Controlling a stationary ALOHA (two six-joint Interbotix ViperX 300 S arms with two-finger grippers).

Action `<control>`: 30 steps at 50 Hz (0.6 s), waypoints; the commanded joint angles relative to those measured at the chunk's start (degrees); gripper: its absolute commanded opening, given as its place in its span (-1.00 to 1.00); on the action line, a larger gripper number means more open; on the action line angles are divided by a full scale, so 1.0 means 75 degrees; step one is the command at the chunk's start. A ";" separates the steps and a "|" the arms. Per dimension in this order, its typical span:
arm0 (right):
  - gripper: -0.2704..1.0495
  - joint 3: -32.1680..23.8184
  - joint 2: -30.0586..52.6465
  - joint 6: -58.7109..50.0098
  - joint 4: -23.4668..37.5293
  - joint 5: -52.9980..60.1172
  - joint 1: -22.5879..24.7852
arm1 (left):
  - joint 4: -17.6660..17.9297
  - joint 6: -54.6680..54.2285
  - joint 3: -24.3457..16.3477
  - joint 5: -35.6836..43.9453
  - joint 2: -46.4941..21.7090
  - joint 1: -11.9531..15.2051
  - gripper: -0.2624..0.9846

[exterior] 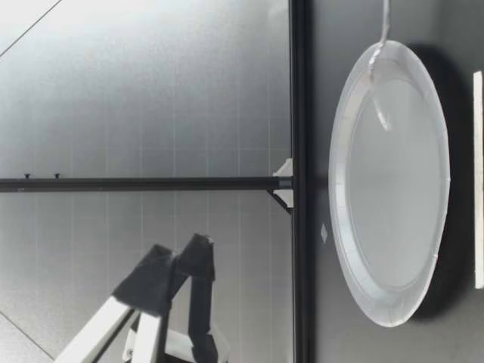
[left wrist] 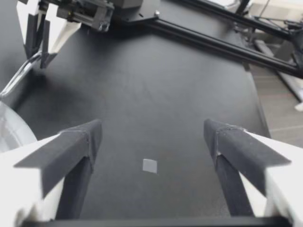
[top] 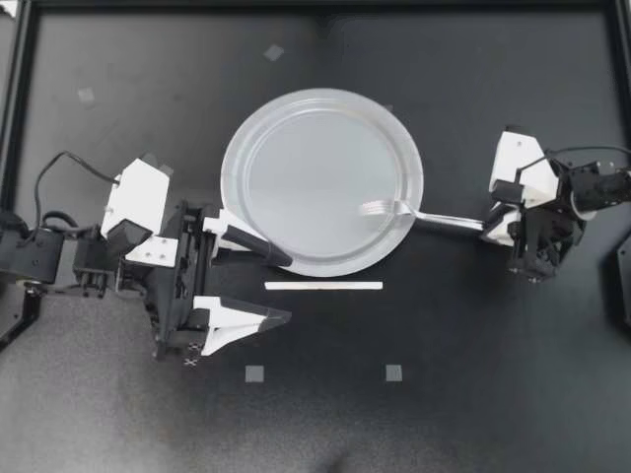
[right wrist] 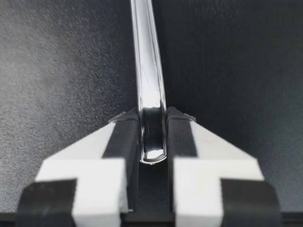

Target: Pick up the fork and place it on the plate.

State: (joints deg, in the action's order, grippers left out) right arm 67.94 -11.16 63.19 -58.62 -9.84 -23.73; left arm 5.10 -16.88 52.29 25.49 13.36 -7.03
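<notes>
fork (top: 424,214): tines over plate (top: 296,168), crossing rim at its 4 o'clock | right jaws: pinching fork handle end | left jaws: spread wide, plate's 7 o'clock, over counter (top: 493,394)

The black table (top: 493,394) carries a white plate (top: 306,168), a thin white strip (top: 322,286) and small grey squares (top: 254,373).

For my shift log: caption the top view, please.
Right tool grips the fork by its handle, tines over the plate; left tool open beside it.
</notes>
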 commanded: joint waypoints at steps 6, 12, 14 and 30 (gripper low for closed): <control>-0.31 -0.0164 -0.0176 0.0000 0.0000 0.0258 -0.0082 | -0.0023 0.0000 -0.0141 0.0035 0.0035 -0.0012 0.71; -0.27 -0.0164 -0.0188 0.0000 0.0012 0.0387 -0.0094 | -0.0012 0.0000 -0.0129 0.0035 -0.0012 -0.0012 0.71; -0.25 -0.0164 -0.0152 0.0000 0.0012 0.0375 -0.0094 | -0.0012 0.0000 -0.0129 0.0035 -0.0035 -0.0012 0.71; -0.05 -0.0129 -0.0082 -0.0129 0.0000 0.0375 -0.0094 | -0.0023 0.0000 -0.0152 0.0035 -0.0094 -0.0012 0.71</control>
State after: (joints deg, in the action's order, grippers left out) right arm 67.76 -11.34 62.31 -58.62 -7.29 -23.99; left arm 5.10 -16.88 52.29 25.49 12.13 -7.03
